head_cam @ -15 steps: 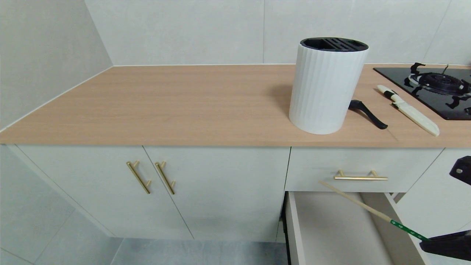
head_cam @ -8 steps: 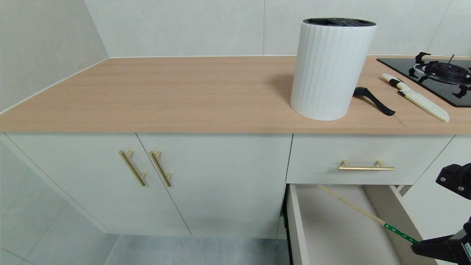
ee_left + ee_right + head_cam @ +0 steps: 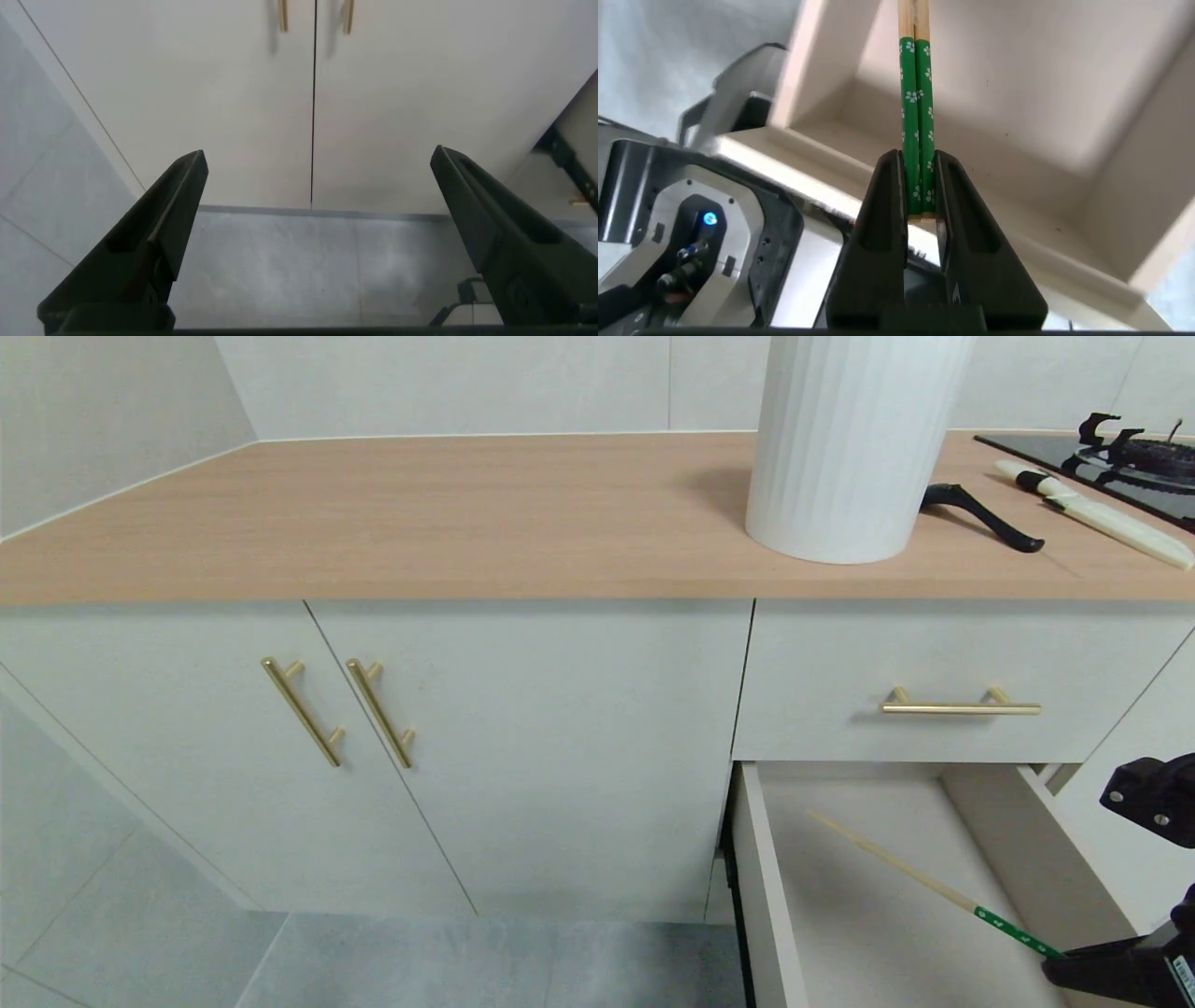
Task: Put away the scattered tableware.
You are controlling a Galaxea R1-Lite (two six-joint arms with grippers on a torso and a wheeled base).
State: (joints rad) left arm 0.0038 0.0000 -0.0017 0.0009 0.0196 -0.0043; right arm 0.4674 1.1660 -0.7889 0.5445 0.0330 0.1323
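**While the lower drawer point(image 3: 761, 887) hangs open, chopsticks point(image 3: 934, 889) sit over it**

Right gripper point(image 3: 1053, 973) is clamped tight on the green-banded end of the chopsticks, so the bare wooden tips angle out above the drawer's floor. Can't tell if they touch the bottom. Left gripper point(image 3: 318, 161) is spread wide with nothing in it, down low facing the cabinet doors point(image 3: 313, 93). Up on the countertop point(image 3: 420, 513): a white ribbed knife block point(image 3: 850, 448), a black-handled utensil point(image 3: 990, 518) just beside it, and a cream knife point(image 3: 1102, 513) near the hob point(image 3: 1120, 453).
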